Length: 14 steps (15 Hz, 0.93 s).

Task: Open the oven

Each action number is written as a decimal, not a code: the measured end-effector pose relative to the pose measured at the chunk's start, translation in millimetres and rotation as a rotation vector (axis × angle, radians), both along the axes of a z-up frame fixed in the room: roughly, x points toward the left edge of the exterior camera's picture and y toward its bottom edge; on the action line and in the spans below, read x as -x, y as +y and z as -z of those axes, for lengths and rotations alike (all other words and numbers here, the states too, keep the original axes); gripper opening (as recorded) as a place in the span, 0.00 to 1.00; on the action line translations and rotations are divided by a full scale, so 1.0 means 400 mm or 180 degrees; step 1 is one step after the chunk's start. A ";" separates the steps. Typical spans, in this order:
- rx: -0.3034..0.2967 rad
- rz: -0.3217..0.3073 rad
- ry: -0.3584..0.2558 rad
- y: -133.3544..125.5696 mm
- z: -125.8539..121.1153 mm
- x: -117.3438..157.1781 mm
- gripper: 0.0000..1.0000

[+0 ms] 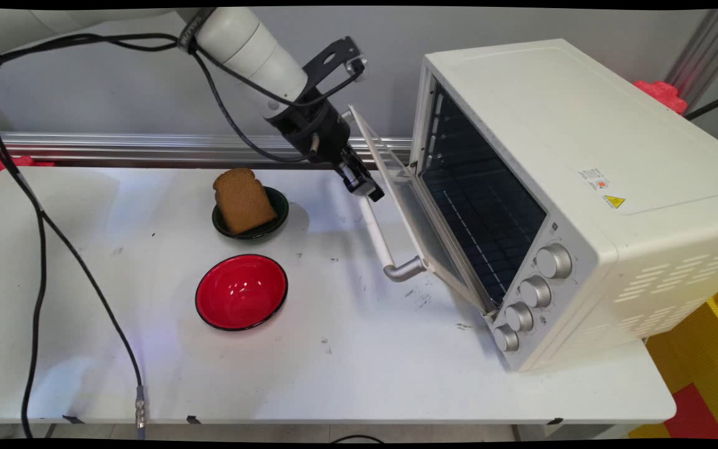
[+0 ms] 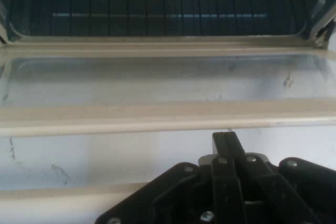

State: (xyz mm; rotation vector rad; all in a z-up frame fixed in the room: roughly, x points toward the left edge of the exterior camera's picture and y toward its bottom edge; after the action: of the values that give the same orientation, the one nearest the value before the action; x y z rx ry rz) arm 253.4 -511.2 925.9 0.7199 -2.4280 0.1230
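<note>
Overhead main view and close hand view share the oven door [image 1: 409, 206] [image 2: 157, 85].

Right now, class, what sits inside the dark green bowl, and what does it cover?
A slice of brown bread leans inside the dark green bowl, sticking up above its rim. The bread covers most of the bowl's inside, so whether anything lies beneath it cannot be seen.

White table [image 1: 346, 374] bears a toaster oven [image 1: 583, 206] at right; red bowl [image 1: 241, 291] centre-left; dark bowl [image 1: 278, 215] above it.
</note>
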 end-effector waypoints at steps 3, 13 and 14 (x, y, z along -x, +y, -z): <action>0.0004 0.0012 -0.0014 0.004 0.022 -0.017 0.00; 0.0055 0.0139 -0.0027 0.024 0.100 -0.087 0.00; 0.0063 0.0150 -0.0021 0.025 0.107 -0.091 0.00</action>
State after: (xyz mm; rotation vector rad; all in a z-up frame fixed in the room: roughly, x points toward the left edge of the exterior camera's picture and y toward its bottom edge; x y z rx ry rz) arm 289.9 -501.4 883.1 0.6539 -2.4449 0.1307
